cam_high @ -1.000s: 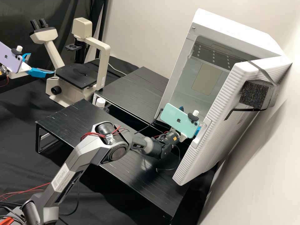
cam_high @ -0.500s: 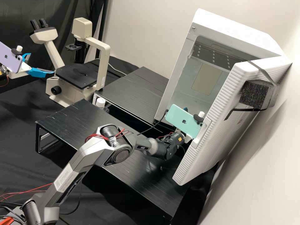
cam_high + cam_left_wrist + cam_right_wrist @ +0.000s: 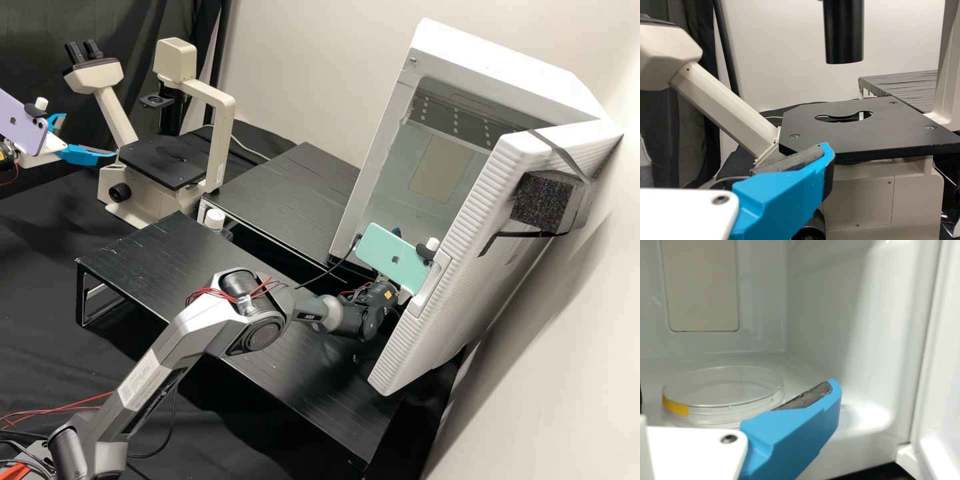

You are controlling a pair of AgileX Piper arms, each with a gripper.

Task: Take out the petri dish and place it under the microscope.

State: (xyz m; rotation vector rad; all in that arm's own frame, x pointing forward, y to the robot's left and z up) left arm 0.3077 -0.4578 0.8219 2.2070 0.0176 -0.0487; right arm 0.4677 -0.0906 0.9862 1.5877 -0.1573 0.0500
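The petri dish [image 3: 725, 412] shows in the right wrist view, resting on the inside floor of the white cabinet [image 3: 497, 60], with a yellow mark [image 3: 675, 406] on its side. The high view sets that cabinet at two o'clock, its ribbed door [image 3: 487, 213] swung open and a dark foam block [image 3: 547, 200] strapped to it.

The right gripper [image 3: 397, 232] is near three o'clock in the high view, at the cabinet's mouth, partly behind the green phone [image 3: 393, 257]. Its own wrist view gives one blue finger [image 3: 795, 432] near the dish, well apart from a dark sliver at the edge opposite, so the pincer looks spread. Whether that finger touches the dish, I cannot tell.

The left gripper [image 3: 90, 137] is toward ten o'clock in the high view, beside the microscope [image 3: 223, 133], its two fingers parted; a purple phone [image 3: 23, 123] is mounted behind them. The left wrist view adds the shaped opening [image 3: 843, 117] in the microscope's black stage [image 3: 860, 135], and the dark cylinder [image 3: 842, 30] above it.

In the high view, a white-capped bottle [image 3: 215, 219] stands at nine o'clock, between the front black stand [image 3: 160, 260] and the rear one [image 3: 280, 193].
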